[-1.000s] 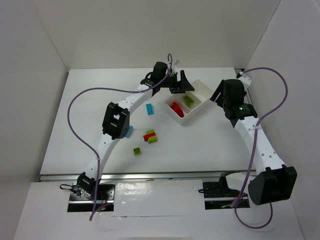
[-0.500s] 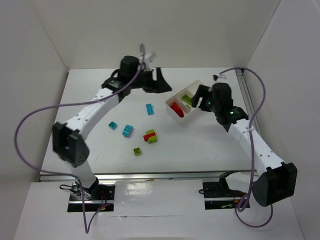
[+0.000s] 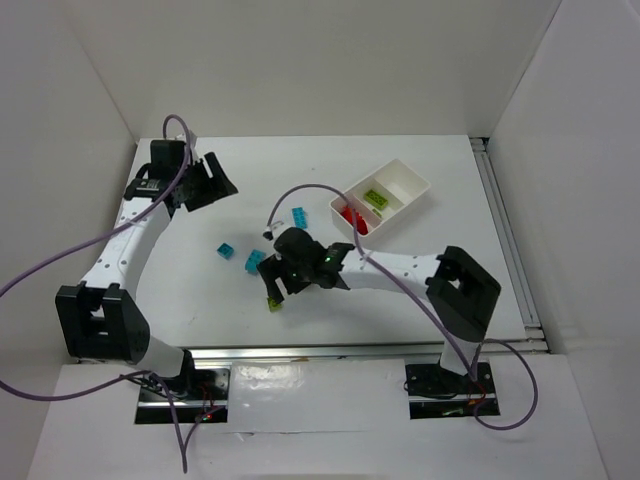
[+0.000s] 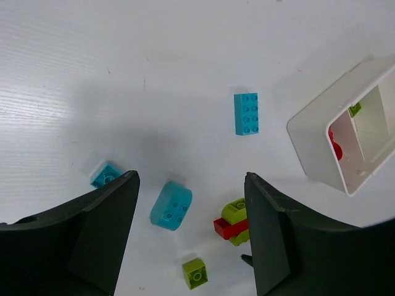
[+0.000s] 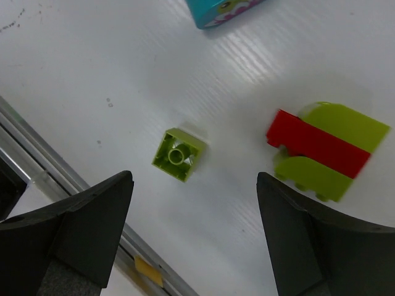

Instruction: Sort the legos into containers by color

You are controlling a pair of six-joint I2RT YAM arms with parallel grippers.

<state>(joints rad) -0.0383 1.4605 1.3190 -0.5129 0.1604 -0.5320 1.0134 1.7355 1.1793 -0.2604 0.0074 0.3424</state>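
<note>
The white three-part tray [image 3: 413, 200] stands at the back right, with red bricks [image 3: 350, 216] in its near part and a lime one [image 3: 376, 198] in the middle part. On the table lie a long cyan brick [image 3: 298, 217] [image 4: 246, 113], two smaller cyan ones [image 3: 226, 250] [image 3: 255, 262], a small lime brick [image 3: 273, 303] [image 5: 179, 155] and a red-and-lime stack [image 5: 324, 148] [image 4: 233, 221]. My right gripper [image 3: 277, 287] [image 5: 194, 185] hangs open just above the small lime brick, which lies studs down. My left gripper [image 3: 213, 186] [image 4: 191, 185] is open and empty, high at the far left.
The metal rail [image 5: 43, 169] along the table's near edge runs close in front of the small lime brick. My right arm [image 3: 400, 268] stretches across the table's middle and hides the red-and-lime stack in the top view. White walls enclose the table.
My left arm has swung from the tray to the far left. My right arm has swept from beside the tray to the table's middle, above the small lime brick, its jaws wider.
</note>
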